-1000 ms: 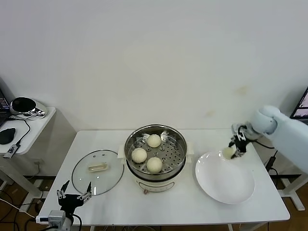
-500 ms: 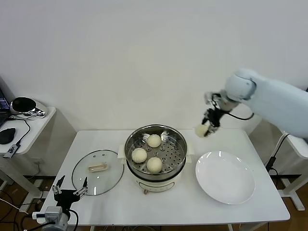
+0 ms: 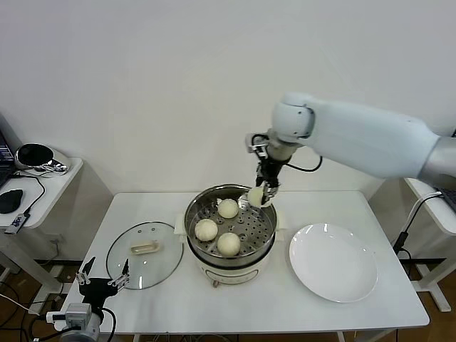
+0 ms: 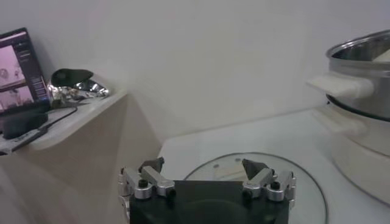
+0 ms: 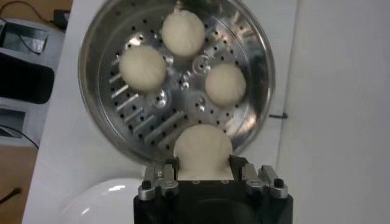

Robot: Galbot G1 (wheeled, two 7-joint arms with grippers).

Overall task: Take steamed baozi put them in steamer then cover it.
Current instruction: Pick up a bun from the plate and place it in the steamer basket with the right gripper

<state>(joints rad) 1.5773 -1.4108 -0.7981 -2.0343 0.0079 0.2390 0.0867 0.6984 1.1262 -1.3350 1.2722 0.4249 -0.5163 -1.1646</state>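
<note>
The round steel steamer (image 3: 265, 226) on its cream base stands mid-table, with three cream-white baozi (image 3: 228, 208) (image 3: 206, 229) (image 3: 229, 244) on its perforated tray (image 5: 183, 100). A fourth baozi (image 3: 256, 196) (image 5: 202, 151) is held in my right gripper (image 3: 263, 191) (image 5: 203, 170), which is shut on it and hangs just above the steamer's back right rim. The glass lid (image 3: 144, 254) lies flat on the table left of the steamer. My left gripper (image 3: 103, 281) (image 4: 204, 175) is open and empty, low by the table's front left corner, facing the lid (image 4: 256, 182).
A bare white plate (image 3: 333, 262) sits right of the steamer. A side table (image 3: 43, 187) with a mouse, cables and a shiny object stands at far left. The white wall runs close behind the table.
My right arm has carried the baozi up from the white plate and leftward, and it now hangs over the steamer's rim. The left gripper has hardly shifted.
</note>
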